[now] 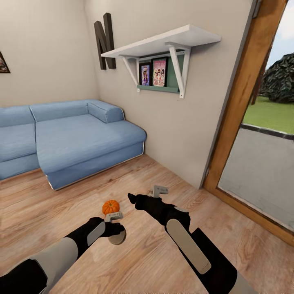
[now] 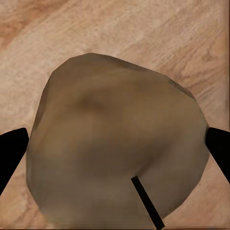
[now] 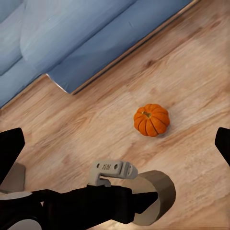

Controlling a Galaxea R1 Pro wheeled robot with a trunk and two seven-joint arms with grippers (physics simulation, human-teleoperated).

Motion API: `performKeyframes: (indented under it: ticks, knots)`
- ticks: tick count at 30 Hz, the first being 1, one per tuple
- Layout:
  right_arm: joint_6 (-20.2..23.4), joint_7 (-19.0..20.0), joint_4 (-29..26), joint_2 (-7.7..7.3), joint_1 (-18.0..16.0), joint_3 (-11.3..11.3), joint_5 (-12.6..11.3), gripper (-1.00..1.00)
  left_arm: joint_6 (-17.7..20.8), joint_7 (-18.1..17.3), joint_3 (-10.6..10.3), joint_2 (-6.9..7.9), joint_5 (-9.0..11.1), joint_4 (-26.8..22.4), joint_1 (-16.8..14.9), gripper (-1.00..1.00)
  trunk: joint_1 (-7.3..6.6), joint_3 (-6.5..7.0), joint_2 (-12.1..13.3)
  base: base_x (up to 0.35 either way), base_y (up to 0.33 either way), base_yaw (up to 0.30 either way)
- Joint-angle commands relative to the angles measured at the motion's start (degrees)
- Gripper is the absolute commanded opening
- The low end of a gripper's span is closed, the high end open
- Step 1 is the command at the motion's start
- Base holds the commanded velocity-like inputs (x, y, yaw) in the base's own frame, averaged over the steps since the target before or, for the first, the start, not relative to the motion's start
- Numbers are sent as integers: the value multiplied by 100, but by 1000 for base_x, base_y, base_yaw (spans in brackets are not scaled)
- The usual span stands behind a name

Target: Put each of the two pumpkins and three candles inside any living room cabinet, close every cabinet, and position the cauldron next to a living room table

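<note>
- On the wooden floor [image 1: 155, 261] of a living room, beside a blue sofa [image 1: 73, 139], the left gripper [image 1: 117, 232] holds a stubby grey-brown candle [image 1: 117, 235] low over the boards; the candle sits between the two dark fingers [image 2: 12, 153], which press on either side of it in the left wrist view.
- The candle's body is mostly hidden by the gripper in the head view; in the right wrist view its round end face tilts sideways and its long axis lies closer to level than upright. A thin dark wick [image 2: 147, 203] shows on the broad face in the left wrist view.
- One orange pumpkin [image 1: 110, 207] rests on the floor just beyond the left gripper, apart from it, with its stem up.
- The right gripper [image 1: 132, 199] hovers near the pumpkin, empty; its fingertips [image 3: 10, 153] stand wide apart at the edges of the right wrist view, cut off by the frame.
- A white wall shelf [image 1: 163, 43] carries framed pictures; a glass door [image 1: 261, 155] opens onto a lawn at the right.
</note>
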Motion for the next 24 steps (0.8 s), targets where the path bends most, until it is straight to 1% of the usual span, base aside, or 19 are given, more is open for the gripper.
performKeyframes:
  ticks: [1,5,10,13,18,24]
  knots:
    - [6,-55,-7,0,-5,4,-50,100,14,48,-45,6,55,-15,-3,-100,-6,19,-1,-277,0,73]
    - [6,-55,-7,0,-5,4,-50,100,9,69,-48,-2,55,-11,-3,-100,-16,120,5,-231,0,169]
    - [6,-55,-7,0,-5,5,-50,100,16,83,-49,-11,55,0,-3,-100,-29,244,11,-66,0,249]
    - [6,-55,-7,0,-5,3,-54,100,13,87,-45,-13,55,2,-3,-100,-29,247,11,-15,0,167]
    - [6,-55,-7,0,-5,5,-56,100,-24,92,-44,-7,55,3,-3,-100,-29,249,11,-22,-11,54]
    - [6,-55,-7,0,-5,4,-54,100,-39,97,-57,-28,55,3,-3,-100,-29,249,11,-220,-109,7]
